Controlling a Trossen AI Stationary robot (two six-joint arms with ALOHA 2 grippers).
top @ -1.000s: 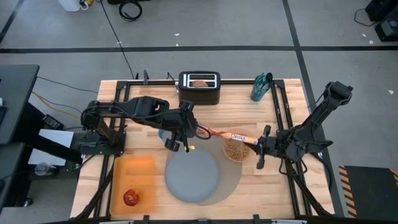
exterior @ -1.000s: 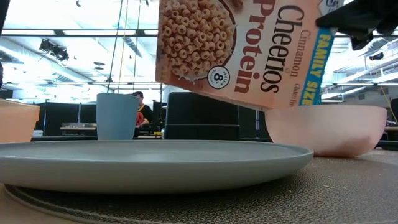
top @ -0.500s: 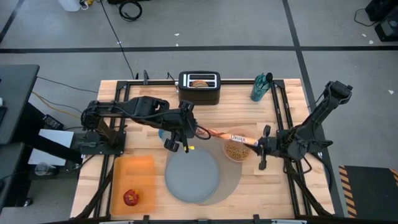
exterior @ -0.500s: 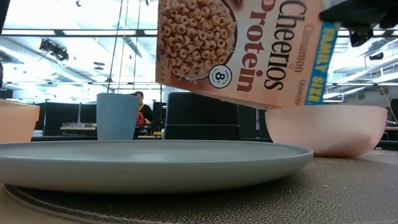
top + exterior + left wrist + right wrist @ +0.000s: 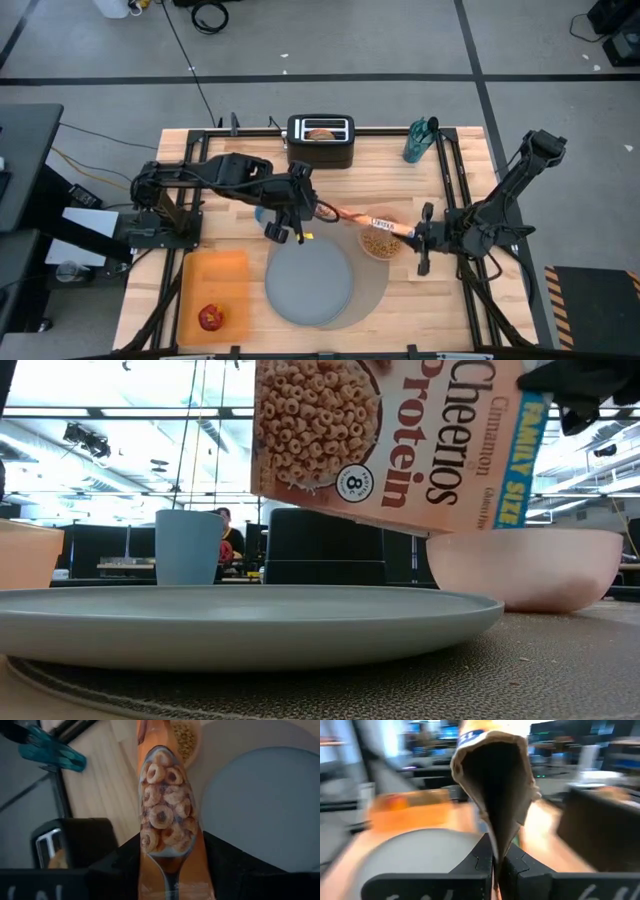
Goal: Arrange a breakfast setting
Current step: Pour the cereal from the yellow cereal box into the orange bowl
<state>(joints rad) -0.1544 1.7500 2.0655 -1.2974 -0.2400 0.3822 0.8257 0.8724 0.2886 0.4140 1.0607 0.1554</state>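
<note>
An orange cereal box hangs tilted, its open end lower, over the pink bowl, which holds cereal and sits on the grey mat at its far right. My left gripper is shut on one end of the box and my right gripper on the other. The blue-grey plate lies on the mat. The blue cup stands behind the plate. The bagel sticks up from the toaster, and the apple lies on the orange board. No spoon shows. My left gripper pinches the box's closed end between its two fingers, one on each broad face. The fingers come down from above. The box is lifted clear. My right gripper pinches the opened top flap of the box between its fingertips. It comes level from the table's right. The open mouth gapes beyond the fingers, and this end hangs above the bowl.
The black toaster stands at the far edge and a teal bottle at the far right. The orange board lies near left of the mat. Bare wood shows to the right of the bowl.
The cereal box has rocked slightly over the bowl while both grippers keep hold of it. Nothing else has moved.
</note>
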